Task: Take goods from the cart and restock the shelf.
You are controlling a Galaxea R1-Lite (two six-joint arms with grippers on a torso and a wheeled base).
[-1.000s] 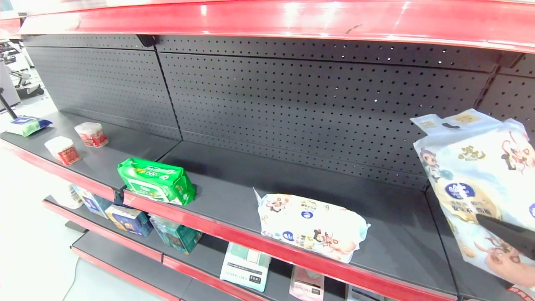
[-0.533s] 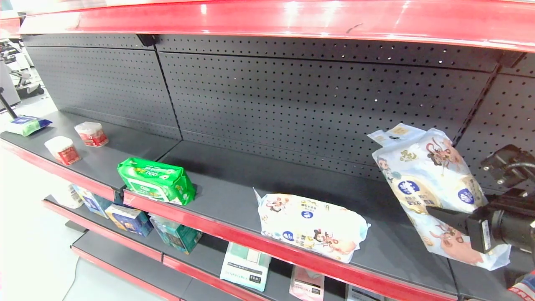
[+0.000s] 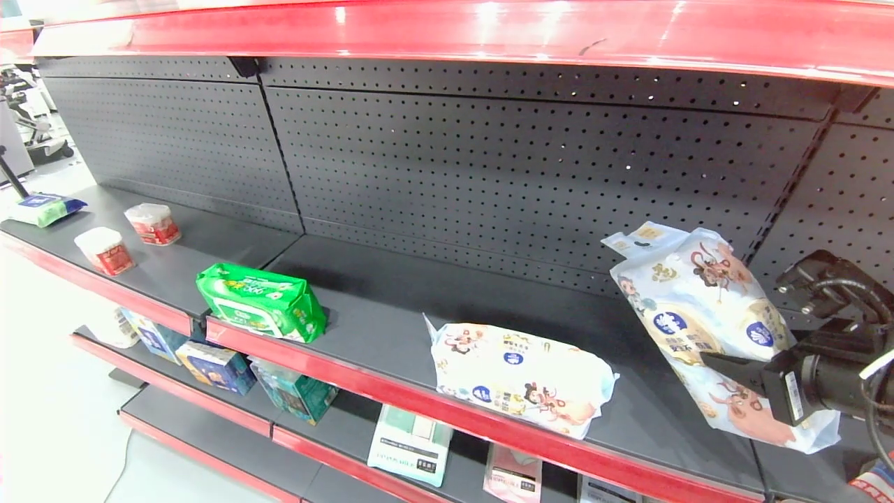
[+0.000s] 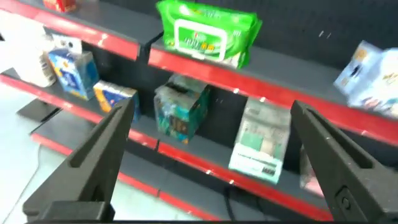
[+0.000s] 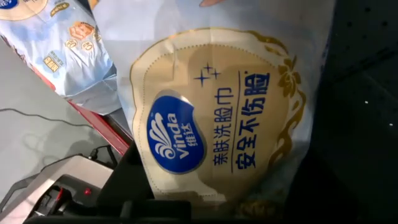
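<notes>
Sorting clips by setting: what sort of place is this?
Probably a shop aisle or mock-up: red-edged shelves, a pegboard back, packaged goods like the green pack and the tissue pack in the right gripper.

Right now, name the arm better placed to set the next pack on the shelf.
Right. The right end effector grips the white tissue pack at the shelf; the left end effector hangs open, empty.

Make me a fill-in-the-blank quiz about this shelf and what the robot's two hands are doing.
The right gripper is shut on a tilted cartoon pack; a matching pack lies on the shelf to its ____.
The left gripper is ____, holding nothing.
Between the small tubs and the matching pack sits a ____ wipes pack.
Missing: left; open; green.
</notes>
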